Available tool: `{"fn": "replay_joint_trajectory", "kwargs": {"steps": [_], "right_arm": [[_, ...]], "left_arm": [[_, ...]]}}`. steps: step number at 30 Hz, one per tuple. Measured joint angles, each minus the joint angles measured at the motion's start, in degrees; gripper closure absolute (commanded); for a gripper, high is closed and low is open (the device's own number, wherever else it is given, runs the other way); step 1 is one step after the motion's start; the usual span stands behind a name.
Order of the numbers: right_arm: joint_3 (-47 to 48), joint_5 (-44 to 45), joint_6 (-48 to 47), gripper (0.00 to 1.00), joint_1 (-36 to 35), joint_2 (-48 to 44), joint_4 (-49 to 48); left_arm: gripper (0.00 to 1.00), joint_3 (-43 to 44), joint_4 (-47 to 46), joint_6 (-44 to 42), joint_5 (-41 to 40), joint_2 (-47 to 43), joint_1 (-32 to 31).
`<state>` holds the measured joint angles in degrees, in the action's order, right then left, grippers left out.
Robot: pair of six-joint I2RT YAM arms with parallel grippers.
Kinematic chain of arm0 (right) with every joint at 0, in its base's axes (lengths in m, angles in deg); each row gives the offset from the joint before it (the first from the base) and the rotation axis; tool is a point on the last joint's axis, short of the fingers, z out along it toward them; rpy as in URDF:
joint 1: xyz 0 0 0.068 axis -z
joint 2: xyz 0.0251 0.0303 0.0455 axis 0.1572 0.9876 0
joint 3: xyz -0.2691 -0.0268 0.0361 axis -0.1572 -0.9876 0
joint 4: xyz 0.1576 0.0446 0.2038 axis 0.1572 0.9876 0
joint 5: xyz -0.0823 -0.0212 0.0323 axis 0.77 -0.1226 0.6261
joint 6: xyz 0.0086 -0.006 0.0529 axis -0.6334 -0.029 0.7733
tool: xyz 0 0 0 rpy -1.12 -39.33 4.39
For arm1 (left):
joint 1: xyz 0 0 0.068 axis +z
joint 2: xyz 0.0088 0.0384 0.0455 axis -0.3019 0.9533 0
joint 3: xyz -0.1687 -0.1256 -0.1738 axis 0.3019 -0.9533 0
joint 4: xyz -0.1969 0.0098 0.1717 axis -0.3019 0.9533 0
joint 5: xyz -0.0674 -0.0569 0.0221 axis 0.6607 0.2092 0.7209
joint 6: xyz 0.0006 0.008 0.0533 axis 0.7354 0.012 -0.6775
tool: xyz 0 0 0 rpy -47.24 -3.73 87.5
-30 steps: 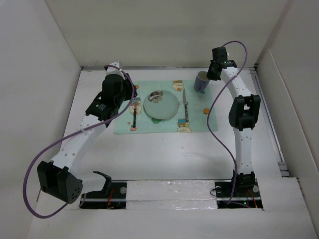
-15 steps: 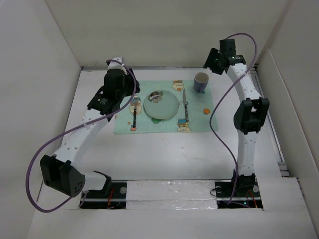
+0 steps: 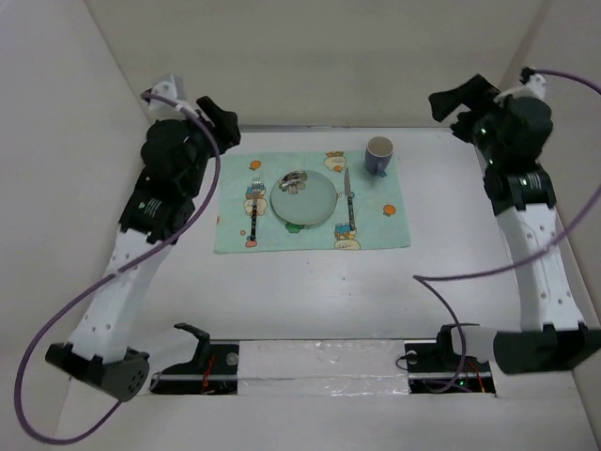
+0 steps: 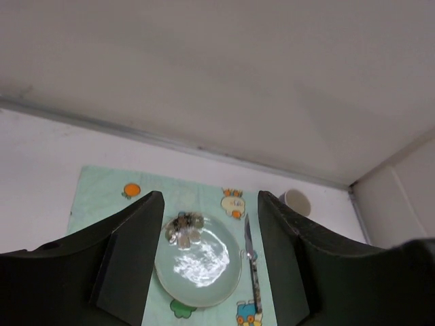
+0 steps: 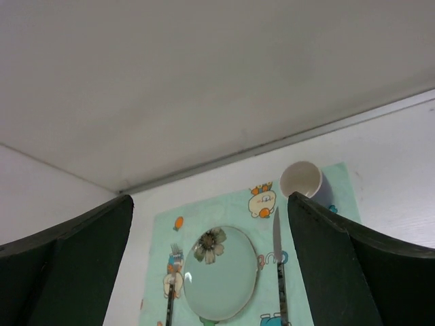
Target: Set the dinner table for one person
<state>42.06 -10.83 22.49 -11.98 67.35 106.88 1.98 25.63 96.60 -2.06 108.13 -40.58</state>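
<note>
beneath both claws, the wide white worktop (image 3: 310, 291). on it, ahead of and below the left claw (image 4: 209, 200) and the right claw (image 5: 209, 204), a mint-green placemat (image 3: 291, 240). both claws high above the mat, fingers spread, nothing between them. mid-mat, framed between each claw's fingers, a pale plate (image 3: 305, 199). toward the right claw, a cup (image 3: 378, 155) at the mat's far corner. knife (image 3: 348, 202) just beside the plate on that side; fork (image 3: 254, 211) on the left claw's side.
</note>
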Motion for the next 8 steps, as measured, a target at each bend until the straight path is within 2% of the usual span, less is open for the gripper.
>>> {"fn": "replay_joint_trajectory", "kwargs": {"steps": [4, 8], "right_arm": [[-9.9, 4.5, 1.8, 0.00, 2.8, -13.2, -5.1], [-13.1, 6.6, 1.8, 0.00, 2.8, -16.7, -7.9]], "left_arm": [[0.47, -1.0, -2.0, -1.2, -5.7, -9.8, 0.6], [0.46, -4.6, -2.8, -1.4, -10.1, -17.7, 0.9]]}}
